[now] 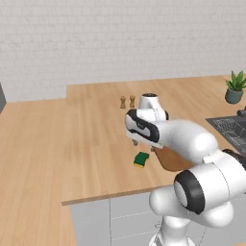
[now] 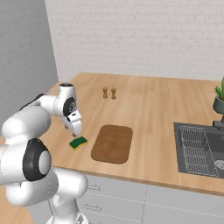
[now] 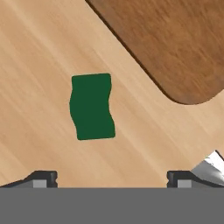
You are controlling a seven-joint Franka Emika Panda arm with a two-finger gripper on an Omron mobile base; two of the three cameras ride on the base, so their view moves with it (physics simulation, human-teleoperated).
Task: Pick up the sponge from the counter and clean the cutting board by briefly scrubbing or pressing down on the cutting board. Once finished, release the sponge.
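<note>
The sponge (image 1: 141,159) (image 2: 78,142) lies flat on the light wood counter (image 1: 96,139) (image 2: 153,105), near the front edge. In the hand view its dark green top (image 3: 92,106) faces the camera, left of centre. The dark brown cutting board (image 1: 170,161) (image 2: 113,143) (image 3: 170,39) lies just right of the sponge, apart from it and partly hidden by my arm in the left base view. My gripper (image 1: 143,145) (image 2: 74,133) (image 3: 111,178) hovers a little above the sponge, pointing down. It is open, its fingertips spread wide with nothing between them.
Two small shakers (image 1: 127,102) (image 2: 109,92) stand farther back on the counter. A sink (image 1: 230,129) (image 2: 201,148) with a wire rack is set in at the right, with a potted plant (image 1: 235,88) (image 2: 219,99) behind it. Grey cabinet fronts (image 2: 131,201) lie below the counter's front edge.
</note>
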